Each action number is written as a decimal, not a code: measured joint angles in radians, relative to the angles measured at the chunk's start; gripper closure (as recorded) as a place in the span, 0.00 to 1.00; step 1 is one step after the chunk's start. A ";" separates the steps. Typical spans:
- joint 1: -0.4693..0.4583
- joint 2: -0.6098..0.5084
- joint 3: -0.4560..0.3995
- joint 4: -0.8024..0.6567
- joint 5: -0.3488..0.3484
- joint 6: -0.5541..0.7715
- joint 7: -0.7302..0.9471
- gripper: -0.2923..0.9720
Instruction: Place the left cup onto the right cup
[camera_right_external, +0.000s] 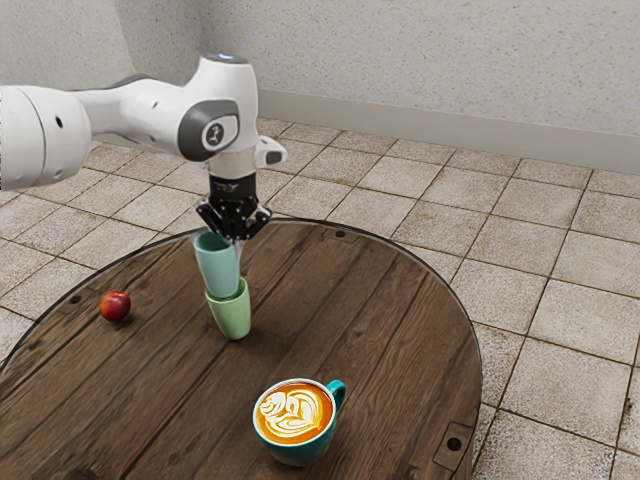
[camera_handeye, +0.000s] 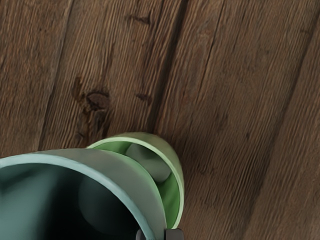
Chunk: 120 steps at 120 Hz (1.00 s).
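While the arm (camera_right_external: 150, 110) hangs over it, table (camera_right_external: 380, 330): round, dark planks.
Latte mug (camera_right_external: 295, 425): upright, near edge.
Green cup (camera_right_external: 230, 312): mid-table, tilted.
Teal cup (camera_right_external: 218, 265): nested in green cup's mouth, leaning.
Gripper (camera_right_external: 233, 232): clamped on teal cup's rim.
Apple (camera_right_external: 115, 305): exterior view's left, well apart from the cups.

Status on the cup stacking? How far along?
Done: the teal cup has its base down inside the green cup, and the wrist view shows them nested. In hand: the gripper grips the teal cup's rim. Left: release and back away, probably checking the stack stands by itself.
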 joint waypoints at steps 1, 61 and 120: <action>0.000 0.002 0.000 0.001 0.000 0.000 0.000 0.85; -0.033 -0.123 -0.003 0.027 -0.045 -0.075 -0.006 0.35; -0.209 -0.276 0.108 0.013 -0.031 -0.204 0.086 0.24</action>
